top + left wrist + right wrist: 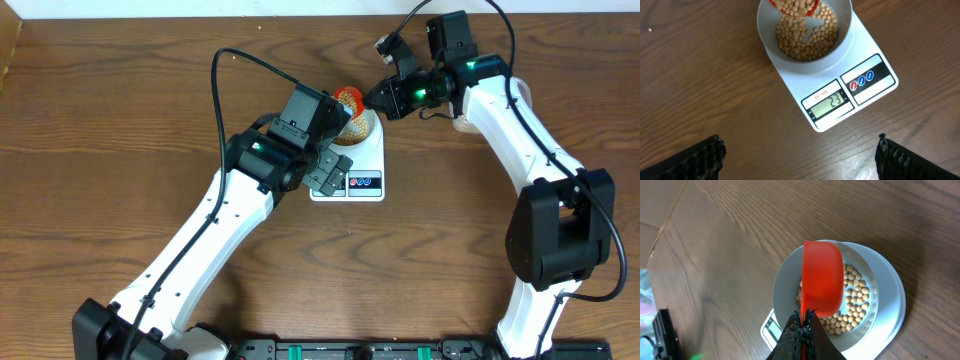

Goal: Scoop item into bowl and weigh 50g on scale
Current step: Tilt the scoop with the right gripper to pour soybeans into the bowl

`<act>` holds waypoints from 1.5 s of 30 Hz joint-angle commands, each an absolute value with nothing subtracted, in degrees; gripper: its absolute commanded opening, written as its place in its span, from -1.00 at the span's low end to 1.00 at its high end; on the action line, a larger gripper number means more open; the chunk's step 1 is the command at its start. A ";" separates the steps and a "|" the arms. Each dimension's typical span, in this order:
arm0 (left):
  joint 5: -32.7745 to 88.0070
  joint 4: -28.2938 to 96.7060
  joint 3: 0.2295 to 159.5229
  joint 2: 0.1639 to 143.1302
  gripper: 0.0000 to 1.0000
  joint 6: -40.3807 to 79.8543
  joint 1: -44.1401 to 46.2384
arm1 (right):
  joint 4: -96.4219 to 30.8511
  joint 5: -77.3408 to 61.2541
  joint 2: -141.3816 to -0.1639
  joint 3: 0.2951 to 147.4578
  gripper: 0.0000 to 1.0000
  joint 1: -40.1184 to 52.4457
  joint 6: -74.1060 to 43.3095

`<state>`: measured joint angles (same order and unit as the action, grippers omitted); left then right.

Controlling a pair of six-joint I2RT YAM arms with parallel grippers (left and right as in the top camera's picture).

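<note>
The pale blue-grey bowl (852, 35) stands on the white scale (875, 87), whose display (827, 102) reads 23. Tan beans (807, 40) lie in the bowl. My right gripper (804, 322) is shut on the handle of a red scoop (822, 277), tipped over the bowl (885, 295), and beans fall from the scoop (792, 6). My left gripper (800, 160) is open and empty, hovering above the scale's left side. Overhead, the scoop (349, 99) is over the bowl (362, 128), with my right gripper (385, 97) to the right of it and my left gripper (335, 170) over the scale's left side (365, 185).
A single stray bean (650, 29) lies on the wooden table left of the scale. The table's far edge (300, 14) runs along the top of the overhead view. A pale object (462, 125) is partly hidden under my right arm.
</note>
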<state>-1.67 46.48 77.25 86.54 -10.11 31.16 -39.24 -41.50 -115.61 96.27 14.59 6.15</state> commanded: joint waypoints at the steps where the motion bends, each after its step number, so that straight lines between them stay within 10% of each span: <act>1: -1.98 46.70 76.82 86.59 0.95 -9.61 30.92 | -39.44 -41.93 -114.41 96.42 -0.98 15.00 9.37; 45: -1.98 46.70 76.82 86.59 0.96 -9.61 30.92 | -40.16 -41.93 -114.41 96.42 -0.98 15.00 15.18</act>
<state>-1.67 46.48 77.25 86.54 -10.11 31.16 -39.88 -41.50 -115.61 96.27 14.59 12.80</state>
